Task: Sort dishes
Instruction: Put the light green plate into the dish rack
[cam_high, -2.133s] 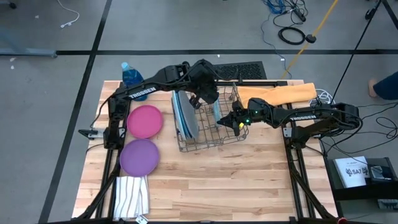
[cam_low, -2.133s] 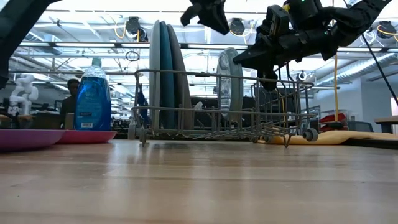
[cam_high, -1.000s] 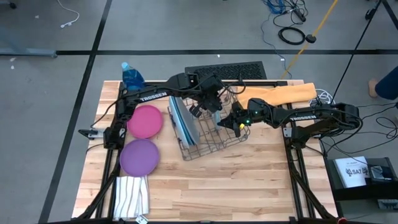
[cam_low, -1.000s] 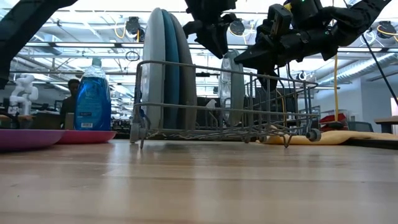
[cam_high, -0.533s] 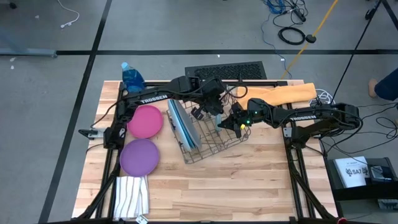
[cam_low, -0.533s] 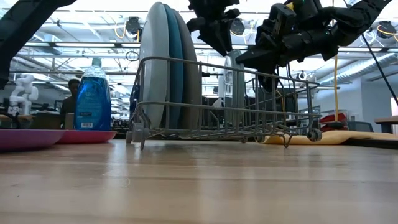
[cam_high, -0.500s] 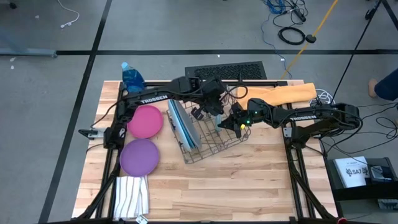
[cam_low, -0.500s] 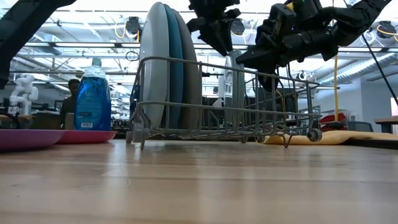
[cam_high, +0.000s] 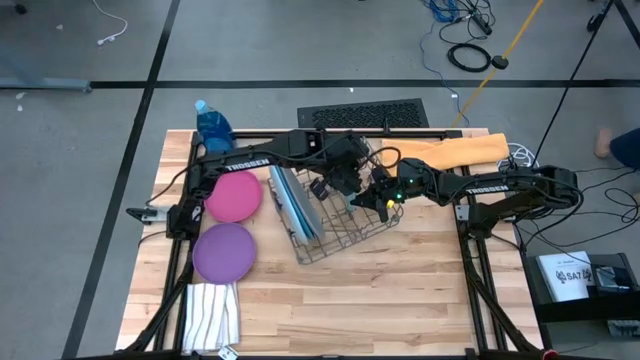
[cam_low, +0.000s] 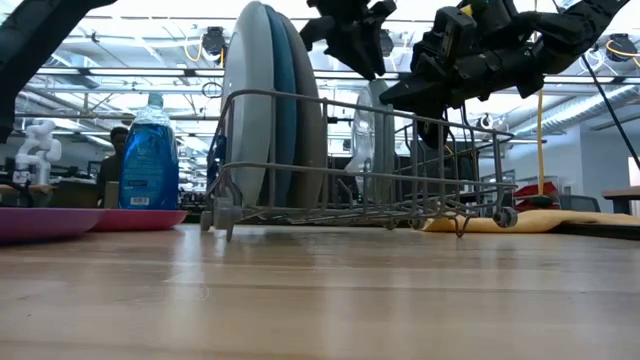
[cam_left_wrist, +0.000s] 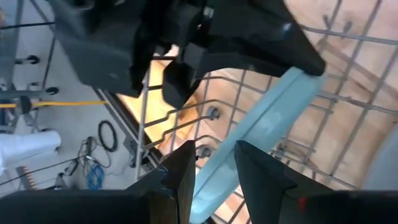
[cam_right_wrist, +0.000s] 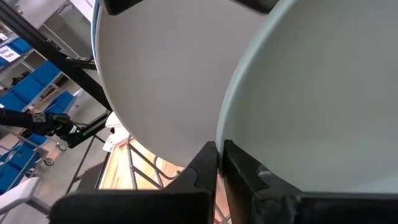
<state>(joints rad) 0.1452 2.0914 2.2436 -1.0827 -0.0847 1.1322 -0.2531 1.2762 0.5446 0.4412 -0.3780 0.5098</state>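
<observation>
A pale teal plate (cam_high: 349, 189) stands on edge in the wire rack (cam_high: 331, 236), its lower rim between the wires. The grey (cam_low: 243, 100), light blue (cam_low: 274, 110) and dark blue (cam_low: 303, 120) plates stand on edge at the rack's left end. The magenta plate (cam_high: 233, 195) and the purple plate (cam_high: 224, 252) lie flat on the table's left. My right gripper (cam_high: 373, 197) is shut on the teal plate. My left gripper (cam_high: 341, 184) is open over the plate's top; in the left wrist view its fingers (cam_left_wrist: 180, 171) stand on either side of the rim (cam_left_wrist: 214, 186). I cannot tell whether they touch it. My right gripper pinches the teal plate's rim (cam_right_wrist: 231, 134) on its right-hand side between its two fingers. The fingers come level from the table's right. The plate stands upright in the rack; it also shows in the left wrist view (cam_left_wrist: 301, 74).
A blue soap bottle (cam_high: 210, 120) stands at the far left corner. An orange cloth (cam_high: 445, 150) lies at the far right. A striped white cloth (cam_high: 212, 315) lies at the near left corner. The near half of the wooden table (cam_high: 360, 300) is bare.
My left gripper has gone down and toward the table's near edge, to the pale teal plate's top. The rack's left end has swung a little toward the near edge.
</observation>
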